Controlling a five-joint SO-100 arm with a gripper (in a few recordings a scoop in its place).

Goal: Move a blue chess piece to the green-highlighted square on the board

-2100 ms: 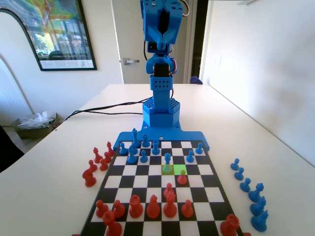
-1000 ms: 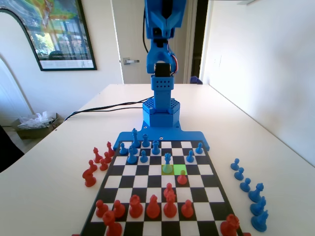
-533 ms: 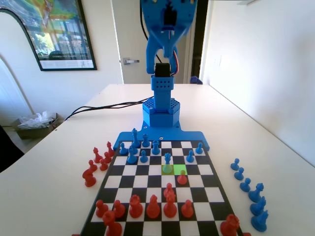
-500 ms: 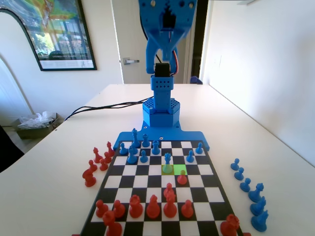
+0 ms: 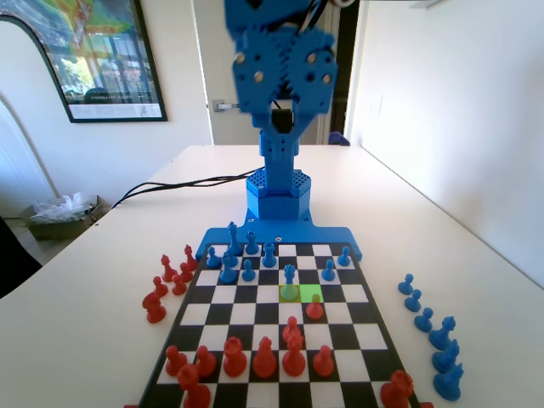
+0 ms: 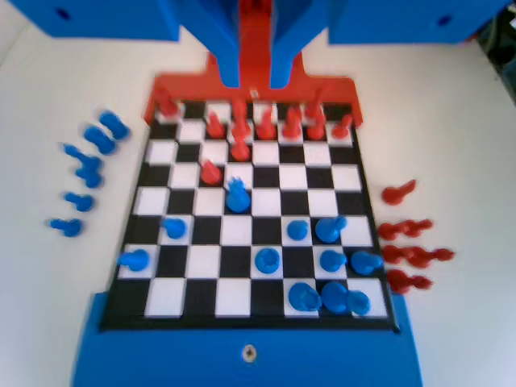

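The blue chess piece point(image 5: 289, 274) stands up straight on the dull yellow-green square point(image 5: 289, 291) near the middle of the board point(image 5: 212, 293). In the wrist view the same piece point(image 6: 237, 196) looks blurry, and it stands alone ahead of the other blue pieces. The bright green square point(image 5: 311, 292) is just to the right of it in the fixed view. A small red piece point(image 5: 314, 307) stands at the near edge of that green square, very close to the blue piece.

More blue pieces point(image 5: 248, 270) stand in the back rows by the arm's base. Red pieces point(image 5: 264, 357) fill the near rows. A bunch of red pieces point(image 5: 166, 285) sits on the table point(image 5: 93, 314) to the left of the board in the fixed view. A row of blue pieces point(image 5: 429, 331) sits on the table to the right.

The pincer point(image 6: 256, 81) hangs high above the board, well away from every piece. Its two jaws sit close together with only a thin gap, and they hold nothing.
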